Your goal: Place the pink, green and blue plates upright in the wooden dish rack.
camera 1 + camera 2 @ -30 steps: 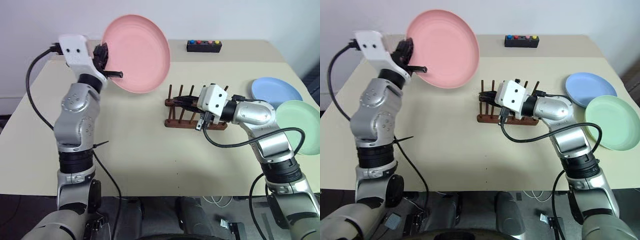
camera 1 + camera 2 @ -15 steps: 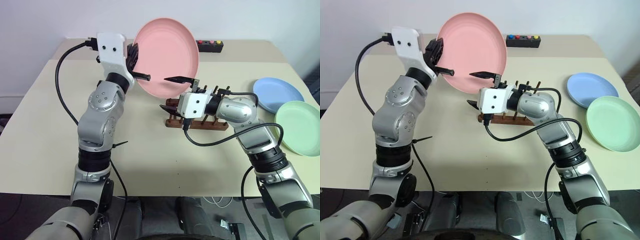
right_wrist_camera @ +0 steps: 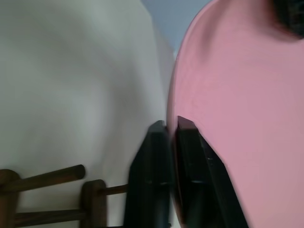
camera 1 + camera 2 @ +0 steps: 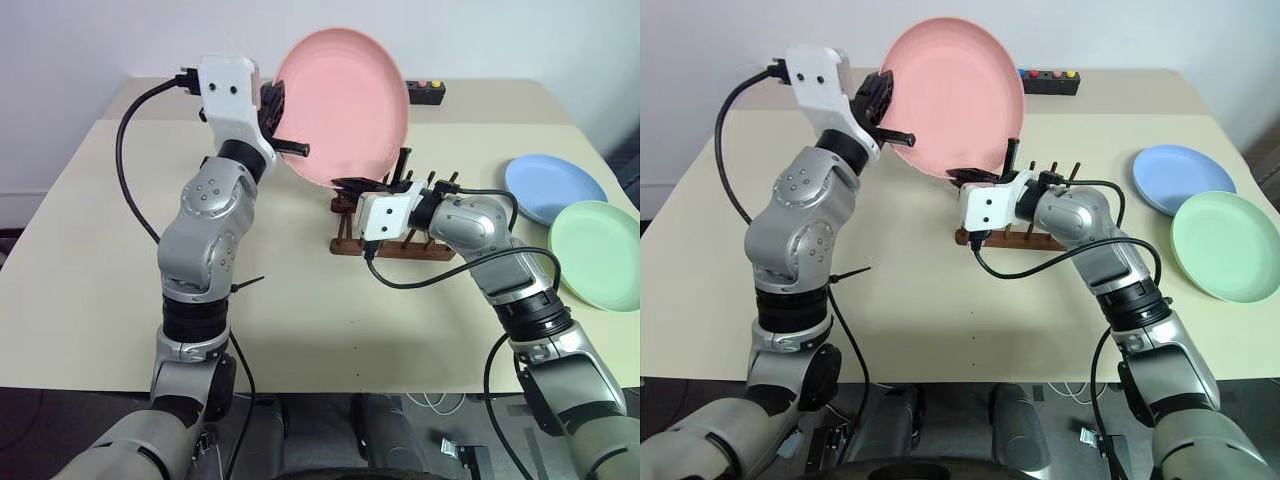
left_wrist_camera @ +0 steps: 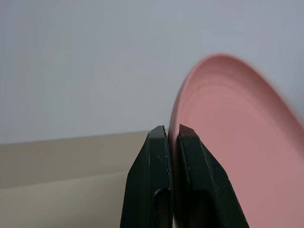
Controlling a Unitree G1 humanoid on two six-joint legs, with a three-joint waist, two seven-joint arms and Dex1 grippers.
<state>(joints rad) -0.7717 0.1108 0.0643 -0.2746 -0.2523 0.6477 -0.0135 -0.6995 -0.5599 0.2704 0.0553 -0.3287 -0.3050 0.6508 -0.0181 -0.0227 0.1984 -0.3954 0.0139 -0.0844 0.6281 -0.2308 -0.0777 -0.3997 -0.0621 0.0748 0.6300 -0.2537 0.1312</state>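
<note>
**Both end effectors pinching the pink plate above the rack**

Three plates are showing: one pink plate [image 4: 345, 105], one blue plate [image 4: 553, 187] and one green plate [image 4: 595, 253]. One wooden dish rack [image 4: 392, 232] is sitting on the bench [image 4: 90, 260], with one small black box [image 4: 428, 92] at the far edge.

The pink plate is round, matte salmon, with a shallow raised rim, and is standing nearly on edge in the air, its hollow face turned toward the camera.

The left end effector [image 4: 291, 148] is clamping the plate's left rim, its two black fingers [image 5: 156, 180] squeezed narrow with the rim between them. The right end effector [image 4: 352, 184] is gripping the plate's lower rim in the same narrow pinch, so the plate is rising above it. The rack is lying just behind and below the right end effector. The blue and green plates are lying flat, well apart from both end effectors, off to the right.
</note>
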